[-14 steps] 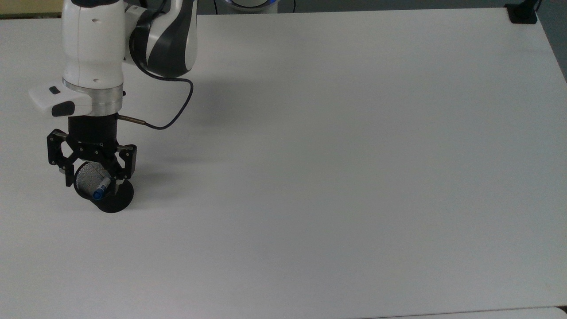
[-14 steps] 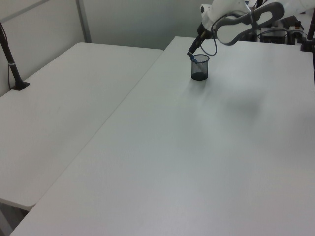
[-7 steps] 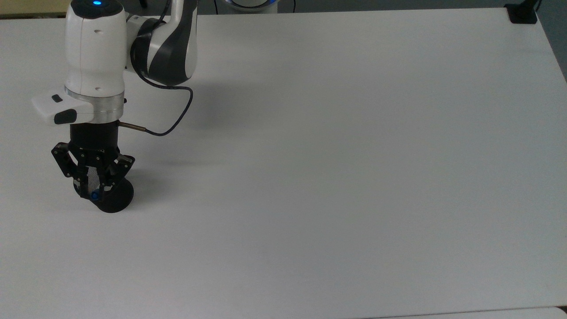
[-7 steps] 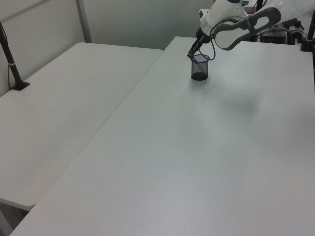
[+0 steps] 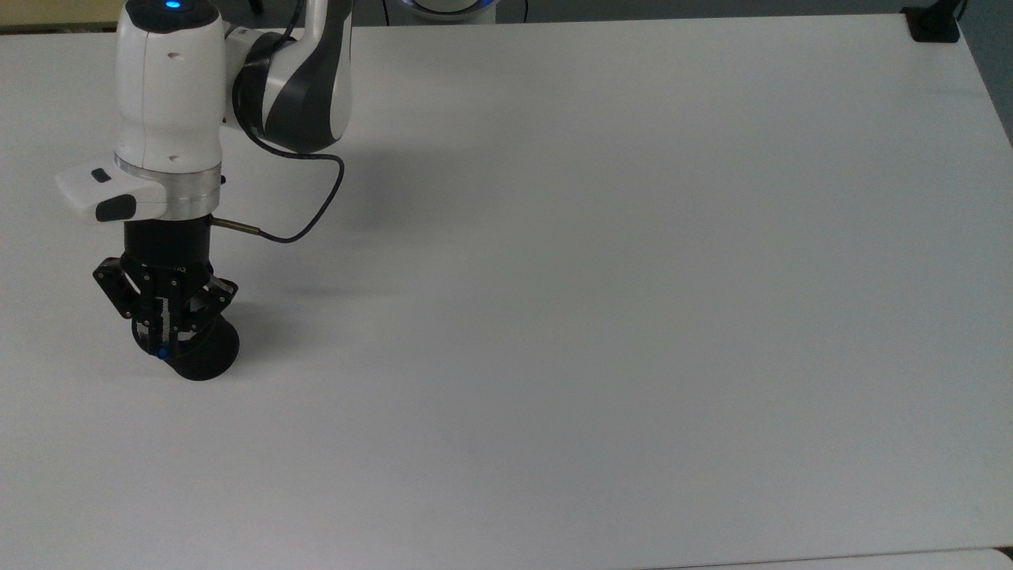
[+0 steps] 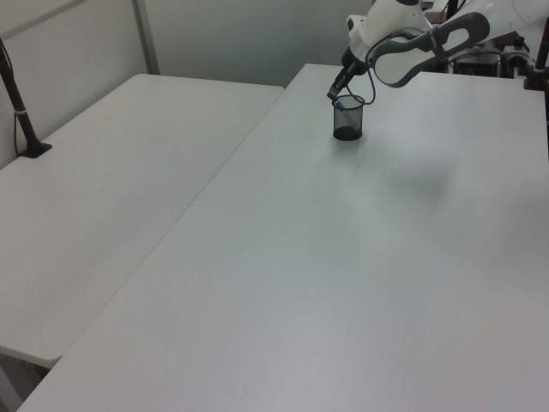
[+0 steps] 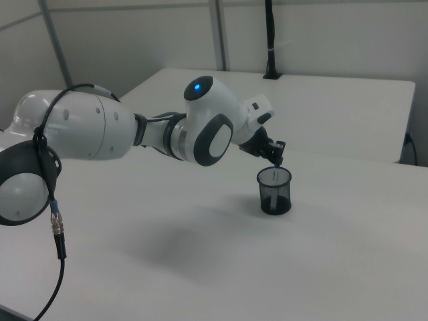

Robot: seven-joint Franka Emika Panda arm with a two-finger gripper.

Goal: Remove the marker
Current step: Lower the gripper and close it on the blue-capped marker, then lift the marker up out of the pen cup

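A black mesh cup [image 5: 207,358] stands on the white table [image 5: 601,261] near the top view's left edge; it also shows as the cup [image 6: 348,119] and cup [image 7: 275,191]. The marker [image 5: 161,351] leans in it, its blue end poking over the rim, seen too as the marker [image 6: 340,104] and marker [image 7: 277,165]. My gripper [image 5: 164,336] hangs right over the cup's mouth with its fingers closed on the marker's upper end; gripper [image 6: 336,92], gripper [image 7: 277,158]. The barrel below the rim shows through the mesh.
The arm's black cable [image 5: 313,212] loops out to the top view's right of the wrist. A black clamp post [image 5: 932,22] stands at the table's far right corner. A second white table [image 6: 111,180] adjoins on the left view's left, with a post [image 6: 19,107].
One second ago the fingers stood wide apart around the cup's mouth; they have since closed on the marker's top. Since half a second ago the fingers have closed a little further.
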